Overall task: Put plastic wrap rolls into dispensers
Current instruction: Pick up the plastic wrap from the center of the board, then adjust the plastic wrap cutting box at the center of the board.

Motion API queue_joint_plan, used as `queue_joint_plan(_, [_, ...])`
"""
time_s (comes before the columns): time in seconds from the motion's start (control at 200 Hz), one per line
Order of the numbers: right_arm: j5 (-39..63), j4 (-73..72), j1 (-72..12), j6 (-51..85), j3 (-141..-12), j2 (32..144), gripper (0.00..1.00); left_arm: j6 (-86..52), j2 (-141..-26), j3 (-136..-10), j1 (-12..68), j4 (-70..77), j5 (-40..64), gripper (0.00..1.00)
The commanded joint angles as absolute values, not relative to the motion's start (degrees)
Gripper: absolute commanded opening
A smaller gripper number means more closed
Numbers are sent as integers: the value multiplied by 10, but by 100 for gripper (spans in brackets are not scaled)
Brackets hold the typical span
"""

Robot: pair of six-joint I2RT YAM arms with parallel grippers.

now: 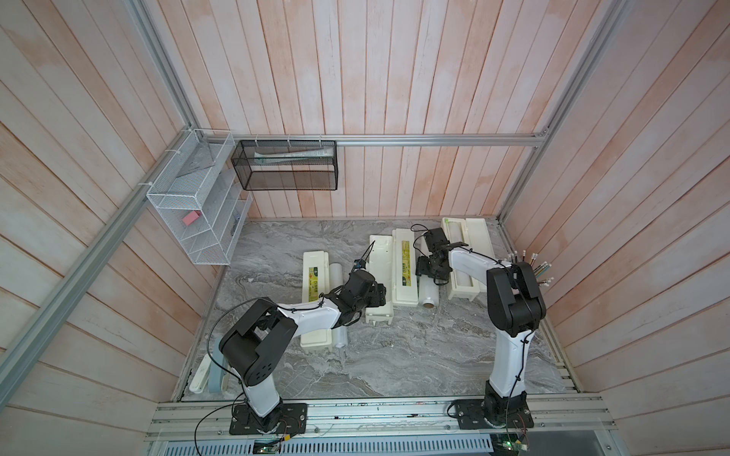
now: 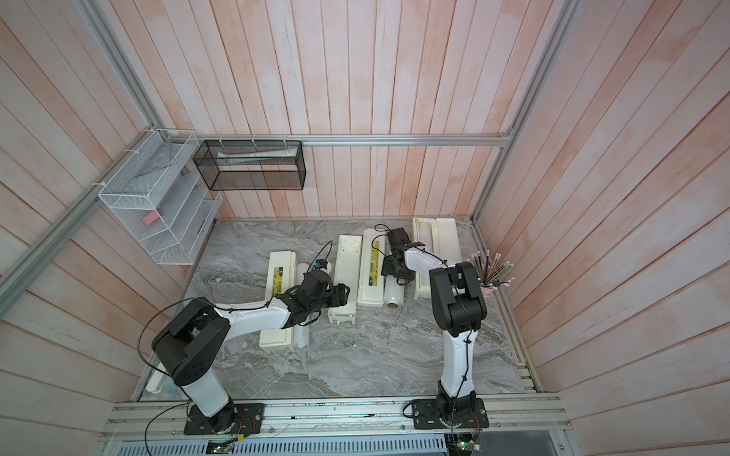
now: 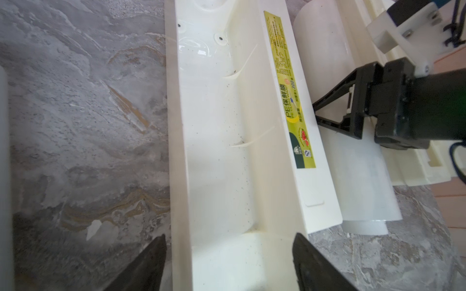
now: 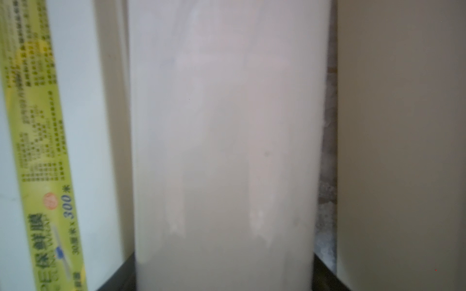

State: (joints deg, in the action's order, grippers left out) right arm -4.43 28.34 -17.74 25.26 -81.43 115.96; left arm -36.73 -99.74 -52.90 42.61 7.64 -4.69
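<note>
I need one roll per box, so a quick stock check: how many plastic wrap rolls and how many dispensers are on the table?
Dispensers: 3 (closed dispenser, open middle dispenser, open right dispenser)
Plastic wrap rolls: 3 (roll beside the closed dispenser, roll between the open dispensers, roll inside the right dispenser)
Total: 6

The fingers (image 3: pixel 148 267) of my left pincer (image 3: pixel 229 235) are black, the table (image 3: pixel 75 100) grey-marbled with ochre veins, the dispenser (image 3: pixel 216 163) cream-white with a yellow-green label (image 3: pixel 290 95), the plastic wrap roll (image 4: pixel 227 138) translucent white.
</note>
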Motion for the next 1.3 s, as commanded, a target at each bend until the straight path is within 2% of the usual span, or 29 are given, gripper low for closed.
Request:
queue_joint_plan(0.0, [-60, 284, -177, 252, -812, 1094, 46, -381, -982, -524, 439, 70, -37, 81])
queue_joint_plan(0.225, [-75, 287, -177, 245, -794, 1016, 40, -403, -987, -530, 452, 75, -22, 81])
queue_joint_plan(0.44, [-66, 284, -183, 240, -771, 957, 40, -400, -984, -538, 455, 63, -23, 82])
queue_joint_plan(0.61, [-65, 287, -203, 245, -777, 928, 40, -380, -960, -561, 435, 19, -20, 89])
queue_joint_plan(0.66, [-64, 288, -210, 248, -784, 923, 40, -377, -948, -560, 425, 16, -15, 99])
queue_joint_plan(0.71, [-63, 288, -219, 252, -793, 920, 40, -373, -935, -556, 415, 14, -11, 100])
queue_joint_plan(1.29, [-59, 274, -342, 329, -933, 1034, 41, -348, -795, -503, 310, -31, 44, 100])
